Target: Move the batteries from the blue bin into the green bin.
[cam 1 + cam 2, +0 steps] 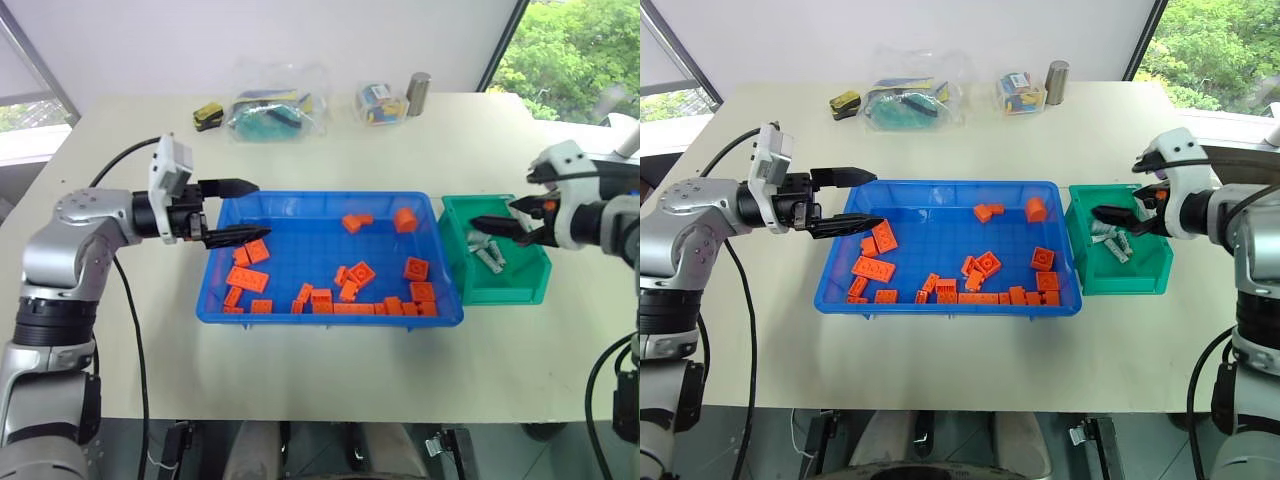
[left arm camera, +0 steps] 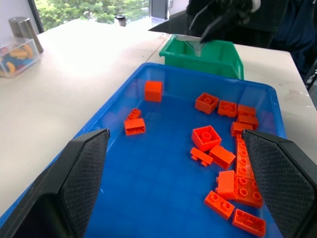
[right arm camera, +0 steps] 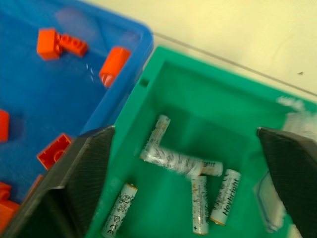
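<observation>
Batteries [image 3: 181, 163]: six, in green bin [image 1: 520, 290]. Blue bin [image 1: 330, 312]: orange bricks [image 1: 350, 275]. Can [image 1: 418, 93], bags [image 1: 275, 105]: far surface. Right claw [image 1: 497, 228] over green bin, left claw [image 1: 240, 210] at blue bin's left end; both spread, empty.

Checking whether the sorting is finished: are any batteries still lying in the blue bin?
No. The blue bin holds orange bricks alone, while the batteries lie in the green bin.
</observation>
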